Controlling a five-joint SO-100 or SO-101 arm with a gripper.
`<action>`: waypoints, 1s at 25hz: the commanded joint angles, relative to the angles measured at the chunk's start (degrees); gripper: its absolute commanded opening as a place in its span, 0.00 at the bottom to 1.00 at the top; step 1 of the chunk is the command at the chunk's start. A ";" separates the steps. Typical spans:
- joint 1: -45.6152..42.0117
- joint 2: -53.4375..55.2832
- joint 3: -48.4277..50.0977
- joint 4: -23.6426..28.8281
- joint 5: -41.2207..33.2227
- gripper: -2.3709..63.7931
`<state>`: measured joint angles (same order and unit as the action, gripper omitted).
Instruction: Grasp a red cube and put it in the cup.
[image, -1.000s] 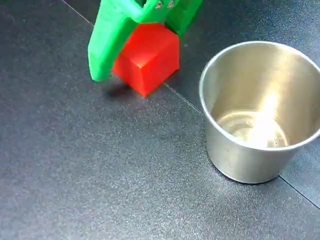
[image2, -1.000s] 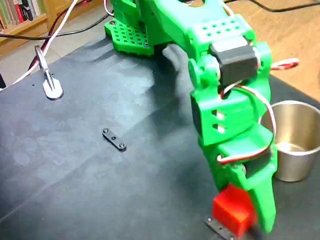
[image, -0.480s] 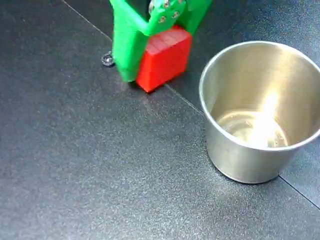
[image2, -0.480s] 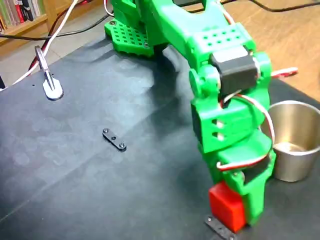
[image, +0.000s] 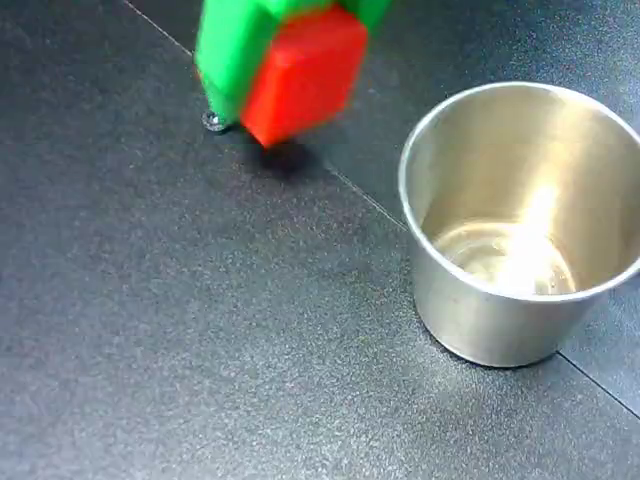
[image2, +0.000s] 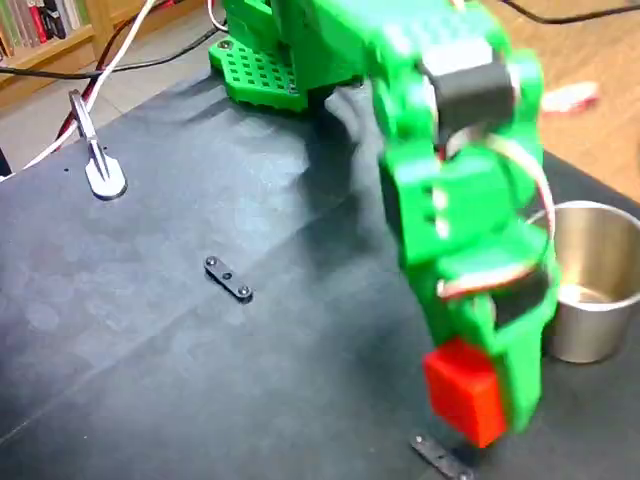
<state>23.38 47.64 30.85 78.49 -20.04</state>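
Clamping the red cube (image: 303, 72) between its green fingers, the hand (image2: 480, 395) held it clear of the tabletop (image: 180, 330), beside the empty cup (image: 500, 320) — grasp done, carry and drop remaining.

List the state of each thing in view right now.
Cube: held between the green fingers, lifted off the mat, shadow beneath it.
Gripper: shut on the cube.
Cup: upright, empty, standing on the mat beside the cube.
Black bracket: lying flat on the mat, untouched.
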 joint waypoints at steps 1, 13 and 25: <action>-0.79 8.53 -0.70 0.35 0.53 0.03; -5.27 36.30 18.19 -0.44 0.62 0.03; -19.60 48.78 27.25 -0.53 6.86 0.03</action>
<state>6.06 93.87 58.10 78.75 -14.33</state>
